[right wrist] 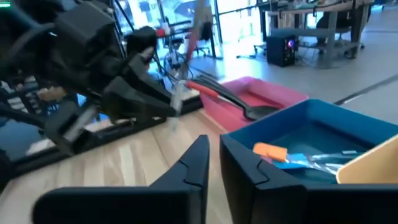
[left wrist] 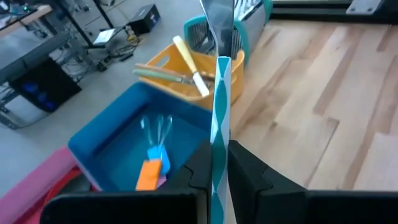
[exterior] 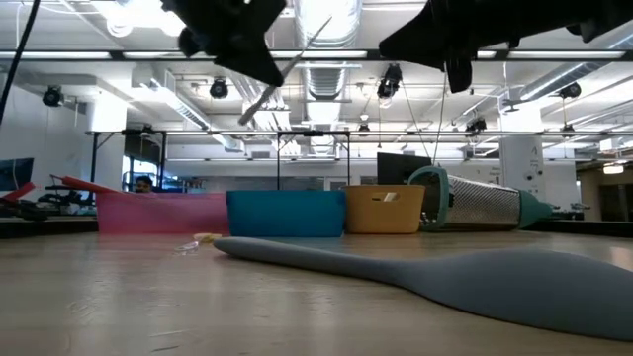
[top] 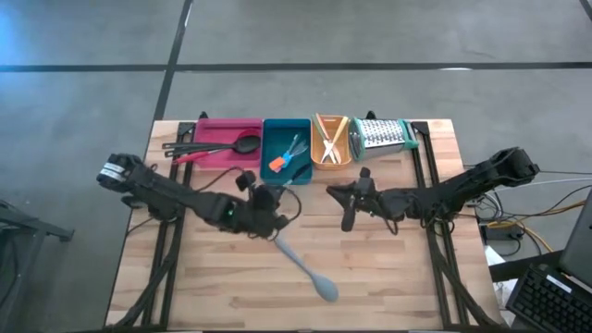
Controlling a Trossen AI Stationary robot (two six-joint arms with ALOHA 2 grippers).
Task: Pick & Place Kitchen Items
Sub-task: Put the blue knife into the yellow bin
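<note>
My left gripper [top: 266, 200] hovers over the table's middle, just in front of the teal tray [top: 286, 153], and is shut on a thin tool with a teal-and-white patterned handle and a metal end [left wrist: 219, 93]. The tool also shows in the low view [exterior: 282, 74]. My right gripper [top: 349, 211] hovers right of it, in front of the orange tray [top: 330, 143], shut and empty [right wrist: 214, 158]. A grey spoon [top: 303, 266] lies flat on the table near the front. Black spoons and a red-handled utensil [top: 208, 148] lie in the pink tray [top: 222, 129]. My left gripper pinches the tool's patterned handle [left wrist: 217, 163] between its two fingers. The tool runs forward out past the fingertips, and its metal end [left wrist: 217, 18] points toward the orange tray. It is lifted clear of the table and slants in the low view.
The pink, teal and orange trays stand in a row at the far edge, with the metal box grater [top: 384, 136] lying right of them. The teal tray holds small orange and blue tools [left wrist: 152, 169]. The orange tray holds light-handled tools [left wrist: 186, 71]. Bare wood lies left and right of the grey spoon.
</note>
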